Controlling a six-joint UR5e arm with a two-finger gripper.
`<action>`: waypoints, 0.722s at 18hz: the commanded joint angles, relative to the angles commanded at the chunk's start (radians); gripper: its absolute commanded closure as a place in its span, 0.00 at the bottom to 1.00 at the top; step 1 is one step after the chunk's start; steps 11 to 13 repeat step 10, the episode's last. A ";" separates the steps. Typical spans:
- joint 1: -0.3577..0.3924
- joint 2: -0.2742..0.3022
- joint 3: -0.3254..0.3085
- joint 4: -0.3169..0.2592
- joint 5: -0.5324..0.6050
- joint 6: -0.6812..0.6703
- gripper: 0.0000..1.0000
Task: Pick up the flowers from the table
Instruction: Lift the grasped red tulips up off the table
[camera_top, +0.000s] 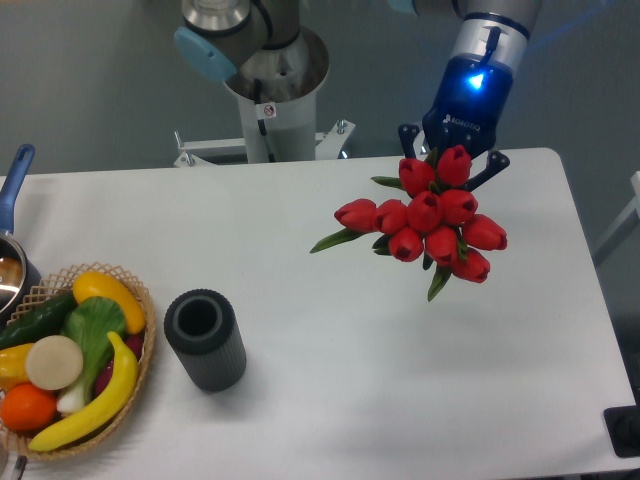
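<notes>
The flowers (430, 222) are a bunch of red tulip buds with green leaves, hanging in the air above the right half of the white table (300, 400). My gripper (452, 160) is shut on their stems from behind the buds. The buds point toward the camera and hide the stems and most of the fingers. A blue light glows on the gripper's wrist.
A dark cylindrical vase (205, 339) stands on the table left of centre. A wicker basket (140, 375) of fruit and vegetables sits at the left edge, with a pot (10, 265) behind it. The robot base (270, 80) stands behind the table.
</notes>
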 joint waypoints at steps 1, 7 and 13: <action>-0.002 0.000 0.000 0.000 0.000 0.000 0.81; 0.002 -0.002 0.000 0.000 0.000 0.002 0.81; 0.002 -0.003 -0.002 0.000 0.003 0.006 0.81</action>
